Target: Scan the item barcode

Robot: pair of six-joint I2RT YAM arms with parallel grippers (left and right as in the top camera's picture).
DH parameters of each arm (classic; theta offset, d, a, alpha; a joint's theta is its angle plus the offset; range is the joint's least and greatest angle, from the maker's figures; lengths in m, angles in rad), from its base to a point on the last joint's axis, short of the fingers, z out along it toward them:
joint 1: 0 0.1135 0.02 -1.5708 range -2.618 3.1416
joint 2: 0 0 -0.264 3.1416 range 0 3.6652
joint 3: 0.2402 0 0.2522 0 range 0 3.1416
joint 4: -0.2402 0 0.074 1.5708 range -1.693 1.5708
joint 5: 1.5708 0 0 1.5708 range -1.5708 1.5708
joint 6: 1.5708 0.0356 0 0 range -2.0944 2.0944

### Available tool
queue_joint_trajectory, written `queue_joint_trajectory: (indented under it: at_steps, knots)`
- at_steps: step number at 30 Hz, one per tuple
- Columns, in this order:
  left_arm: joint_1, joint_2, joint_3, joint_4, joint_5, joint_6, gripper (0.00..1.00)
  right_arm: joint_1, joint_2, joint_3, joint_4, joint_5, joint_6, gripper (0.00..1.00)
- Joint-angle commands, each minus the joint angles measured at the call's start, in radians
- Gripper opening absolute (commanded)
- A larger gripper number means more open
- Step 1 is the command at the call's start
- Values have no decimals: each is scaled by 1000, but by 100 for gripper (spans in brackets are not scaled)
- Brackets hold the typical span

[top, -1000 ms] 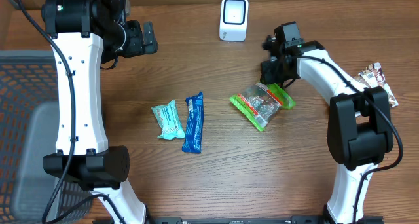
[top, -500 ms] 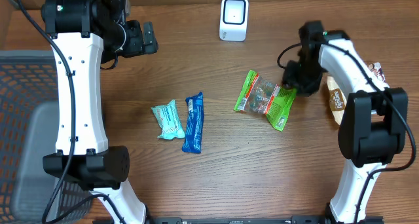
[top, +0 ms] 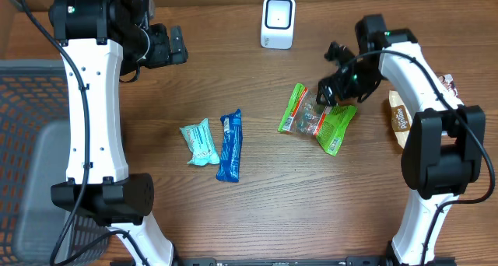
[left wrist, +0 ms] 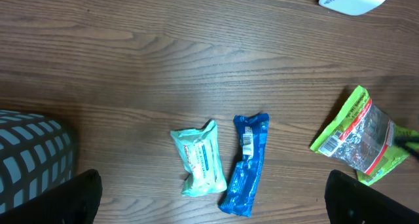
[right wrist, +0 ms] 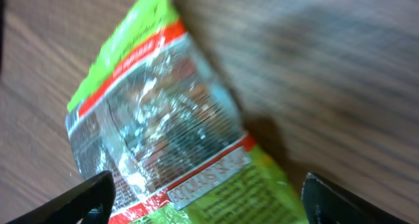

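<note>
A green snack bag (top: pixel 319 120) with a clear window lies flat on the wooden table, right of centre. Its barcode label faces up at the lower left end (left wrist: pixel 335 145). My right gripper (top: pixel 336 84) hovers just over the bag's far right part, jaws wide apart and holding nothing. In the right wrist view the bag (right wrist: pixel 163 132) fills the frame between the two dark fingertips (right wrist: pixel 88 196). The white scanner (top: pixel 278 22) stands at the back centre. My left gripper (top: pixel 168 46) hangs open high at the back left, far from the bag.
A teal packet (top: pixel 200 142) and a blue packet (top: pixel 229 145) lie side by side left of centre. A tan snack (top: pixel 400 114) and another wrapper (top: pixel 447 85) lie at the right edge. A grey mesh basket (top: pixel 31 141) stands off the table's left side.
My right gripper turned the green bag clockwise, nearly in place, then opened and let it go. The bag now rests on the table. The left arm has not moved.
</note>
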Motion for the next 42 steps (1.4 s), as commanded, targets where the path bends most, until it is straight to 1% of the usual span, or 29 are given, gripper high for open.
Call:
queue_joint_trajectory:
  at_steps: [1,5,6,7,9,12,14,17,18,19,21,23,26,29,30,32,33,37,38,40,42]
  knots:
    - [-4,0,18,-2,-6,-14,100,5,1,-66,30,-54,-134,89]
    - [-4,0,18,-2,-6,-14,100,5,2,-110,48,-79,-130,85]
    - [-4,0,18,-2,-6,-14,100,5,2,-115,49,-90,-109,84]
    - [-4,0,18,-2,-6,-14,100,5,2,-117,53,-94,-69,80]
    - [-4,0,18,-2,-6,-14,100,5,2,-117,62,-94,43,70]
    - [-4,0,18,-2,-6,-14,100,5,2,-117,71,-93,244,44]
    - [-4,0,18,-2,-6,-14,100,5,2,-117,69,-83,398,33]
    - [-4,0,18,-2,-6,-14,100,5,2,-120,27,11,678,31]
    - [-4,0,18,-2,-6,-14,100,5,2,-120,10,37,739,31]
    - [-4,0,18,-2,-6,-14,100,5,2,-120,-12,55,784,31]
    - [-4,0,18,-2,-6,-14,100,5,2,-120,-45,56,807,31]
    - [-4,0,18,-2,-6,-14,100,5,2,-120,-65,56,800,34]
    - [-4,1,18,-2,-6,-14,100,5,2,-120,-83,48,725,38]
    - [-4,1,18,-2,-6,-14,100,5,2,-119,-87,41,610,47]
    - [-4,1,18,-2,-6,-14,100,5,2,-119,-83,42,567,53]
    - [-4,1,18,-2,-6,-14,100,5,2,-119,-55,47,481,68]
    - [-4,1,18,-2,-6,-14,100,5,2,-119,-39,55,454,78]
    - [-4,1,18,-2,-6,-14,100,5,2,-120,43,71,358,98]
    - [-4,1,18,-2,-6,-14,100,5,3,-120,59,71,336,100]
    - [-4,1,18,-2,-6,-14,100,6,9,-120,79,48,289,100]
    - [-4,1,18,-2,-6,-14,100,6,23,-122,69,-27,222,98]
